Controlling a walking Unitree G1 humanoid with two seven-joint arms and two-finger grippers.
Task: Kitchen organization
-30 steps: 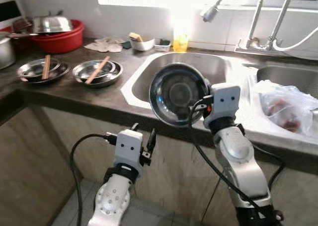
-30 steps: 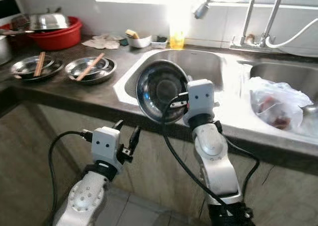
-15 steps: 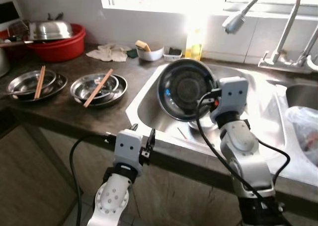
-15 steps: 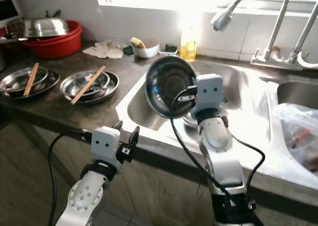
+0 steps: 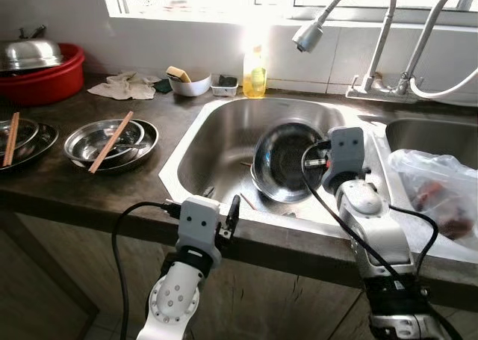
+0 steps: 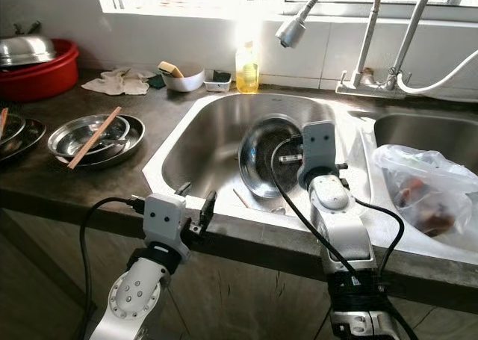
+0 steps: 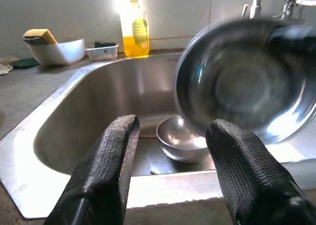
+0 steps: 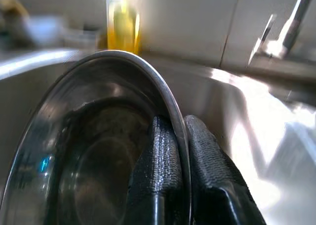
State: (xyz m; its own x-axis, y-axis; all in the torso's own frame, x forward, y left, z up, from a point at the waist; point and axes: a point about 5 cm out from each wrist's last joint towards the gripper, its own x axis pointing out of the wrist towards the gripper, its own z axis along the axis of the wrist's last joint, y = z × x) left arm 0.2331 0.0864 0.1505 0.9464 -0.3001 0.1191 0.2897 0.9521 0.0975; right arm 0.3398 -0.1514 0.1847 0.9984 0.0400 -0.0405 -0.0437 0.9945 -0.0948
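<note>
Since a second ago our right gripper [image 8: 173,136] has carried the steel bowl [image 5: 287,161] down from in front of the counter edge into the sink [image 5: 209,138], and the camera has swung too, so the counter dishes now sit further left in the head views. We judge the step in hand to be setting this bowl down in the basin: our right fingers [image 8: 158,156] pinch its rim, one pad inside and one outside, and the bowl hangs tilted on edge, its hollow facing us, low over the sink floor. A smaller steel bowl [image 7: 182,141] rests on the bottom just beneath it (the left wrist view shows this best), so the next move calls for lowering the held bowl beside or onto that one, levelling it, then parting the fingers. Our left gripper [image 5: 228,217] waits at the counter's front edge with fingers spread and nothing between them. On the counter to the left, two steel plates [image 5: 112,138] with chopsticks [image 5: 110,131] across them are untouched, and a yellow soap bottle [image 5: 255,71] stands behind the sink.
</note>
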